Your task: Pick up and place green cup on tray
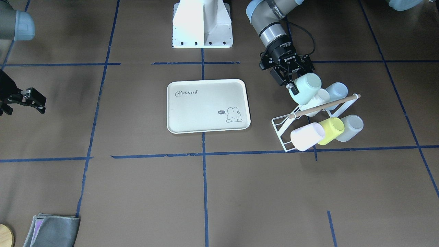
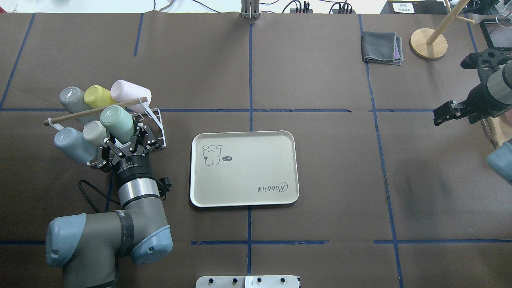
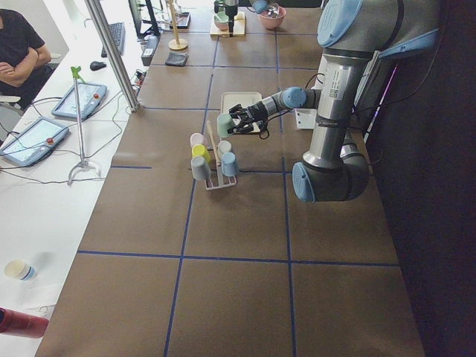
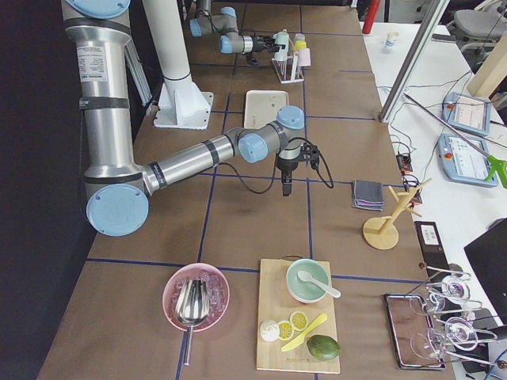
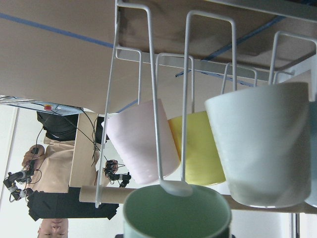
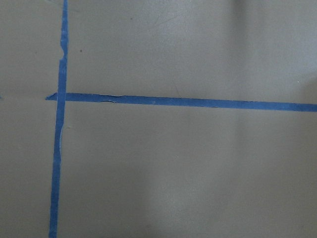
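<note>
Five cups (image 2: 96, 96) crowding rack (image 2: 158, 120) around left gripper (image 2: 124, 138); jaws clasping green cup (image 2: 117, 119), axis running straight out from jaws, base farthest; right gripper (image 2: 445, 114) open and empty.

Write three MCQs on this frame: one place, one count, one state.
1. In the overhead view, the rack stands: A left of the tray; B right of it; C beyond it.
2. Cups on the rack: A 3; B 4; C 6.
3. The green cup is: A on the tray; B on the rack; C held in mid-air.

Key: 1 A, the rack sits at that view's left and the tray in the middle. 2 C, two rows of three hang there. 3 B, the left wrist view shows a rack peg inside its mouth.
</note>
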### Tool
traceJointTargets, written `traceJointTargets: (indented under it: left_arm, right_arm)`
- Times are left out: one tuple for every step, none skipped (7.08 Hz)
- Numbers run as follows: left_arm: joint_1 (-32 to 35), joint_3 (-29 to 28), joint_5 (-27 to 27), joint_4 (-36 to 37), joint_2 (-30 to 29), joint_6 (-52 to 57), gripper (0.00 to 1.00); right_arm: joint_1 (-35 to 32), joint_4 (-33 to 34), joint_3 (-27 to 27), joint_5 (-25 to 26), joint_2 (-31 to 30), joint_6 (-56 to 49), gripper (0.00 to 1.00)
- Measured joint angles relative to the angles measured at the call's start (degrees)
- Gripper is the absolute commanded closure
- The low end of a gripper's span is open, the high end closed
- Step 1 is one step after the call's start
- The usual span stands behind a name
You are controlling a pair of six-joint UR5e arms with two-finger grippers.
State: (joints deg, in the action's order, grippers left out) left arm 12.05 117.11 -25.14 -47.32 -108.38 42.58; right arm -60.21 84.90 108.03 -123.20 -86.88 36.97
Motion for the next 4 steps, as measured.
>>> traceJointTargets:
  left_arm:
    - [0.6,1.5,0.0,0.3,0.3,0.1,0.76]
    - [1.4,3.8,0.0,0.3,0.2,0.3,0.76]
    - [2.2,7.1,-0.1,0.4,0.0,0.4,0.79]
    - [2.9,10.3,-0.3,0.4,-0.5,0.5,0.79]
  right_arm:
    - [0.0,0.0,0.0,0.0,0.0,0.0,0.0]
    - [0.0,0.0,0.0,0.0,0.1,0.0,0.0]
    - [0.0,0.0,0.0,0.0,0.1,0.0,0.0]
    - [0.0,0.0,0.1,0.0,0.2,0.1,0.0]
